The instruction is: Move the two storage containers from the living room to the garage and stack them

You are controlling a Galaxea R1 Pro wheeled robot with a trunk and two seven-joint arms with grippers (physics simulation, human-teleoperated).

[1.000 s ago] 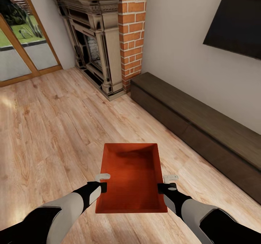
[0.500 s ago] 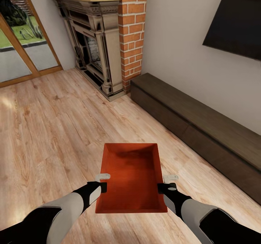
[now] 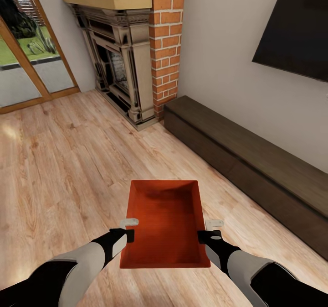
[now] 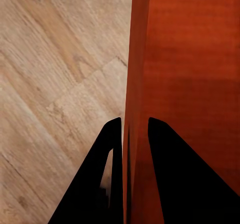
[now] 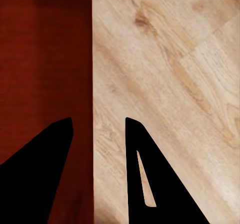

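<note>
Grippers sit nearest, one on each long side of a single orange-red storage container (image 3: 165, 222) carried in front of the robot above the light wood-plank floor (image 3: 59, 161). The left gripper (image 3: 129, 227) straddles the container's left wall: in the left wrist view the thin wall edge (image 4: 131, 104) runs between the two dark fingers (image 4: 112, 149), with a gap on the inner side. The right gripper (image 3: 210, 228) straddles the right wall, one finger (image 5: 50, 149) over the ribbed inside and the other over the planks, with a gap between them; whether the jaws actually press the wall cannot be told. The container is level, open side up, its short ends near and far. Beyond it to the right, a long dark low cabinet (image 3: 255, 161) runs along the white wall under a dark wall screen (image 3: 296, 28). Farther, a red-brick fireplace (image 3: 132, 56) stands in the corner, and at far left are wood-framed glass doors (image 3: 27, 65).
</note>
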